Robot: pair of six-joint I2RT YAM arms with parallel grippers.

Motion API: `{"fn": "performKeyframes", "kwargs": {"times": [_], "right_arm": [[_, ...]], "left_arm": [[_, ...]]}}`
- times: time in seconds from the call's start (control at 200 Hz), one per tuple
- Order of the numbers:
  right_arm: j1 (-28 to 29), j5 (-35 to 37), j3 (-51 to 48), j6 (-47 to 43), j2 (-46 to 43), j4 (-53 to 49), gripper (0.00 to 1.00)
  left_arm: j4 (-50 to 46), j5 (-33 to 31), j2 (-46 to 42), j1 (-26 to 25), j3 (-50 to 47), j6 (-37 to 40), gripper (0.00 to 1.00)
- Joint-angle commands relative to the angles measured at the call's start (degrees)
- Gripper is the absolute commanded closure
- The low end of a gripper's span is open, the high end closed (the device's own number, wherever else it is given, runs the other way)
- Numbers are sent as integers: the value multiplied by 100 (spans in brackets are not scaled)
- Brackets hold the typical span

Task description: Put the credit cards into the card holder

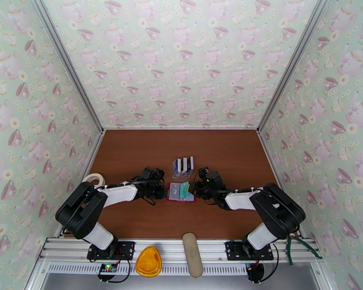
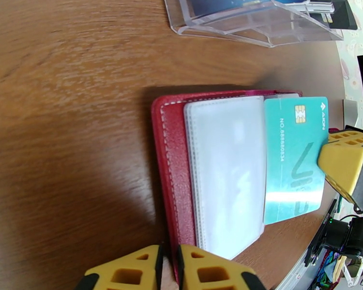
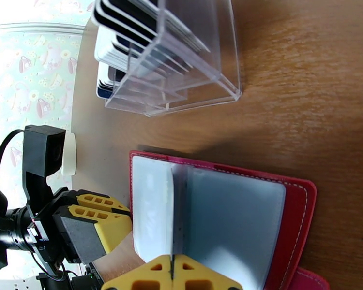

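Both arms reach in low from the sides to the open wallet (image 2: 174, 155). The left gripper (image 2: 169, 262), almost closed, pinches the wallet's left edge. The right gripper (image 3: 172, 269) is closed tight on a teal card (image 2: 293, 160) over the wallet's right half. More cards (image 3: 128, 25) sit in a clear stand (image 2: 239, 30) just behind the wallet. A tape roll (image 1: 94, 179) lies well to its left.
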Motion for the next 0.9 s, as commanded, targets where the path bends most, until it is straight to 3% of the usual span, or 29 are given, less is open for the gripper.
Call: {"fn": "performKeyframes", "kwargs": {"times": [0.0,0.897], "right_arm": [[-9,-147,-74,99,110,246,100],[-9,-157,-356,334,324,798,100]], "left_arm": [[3,5,6,-41,-153,-8,81],[214,-35,-54,-132,-433,-187,81]]}}
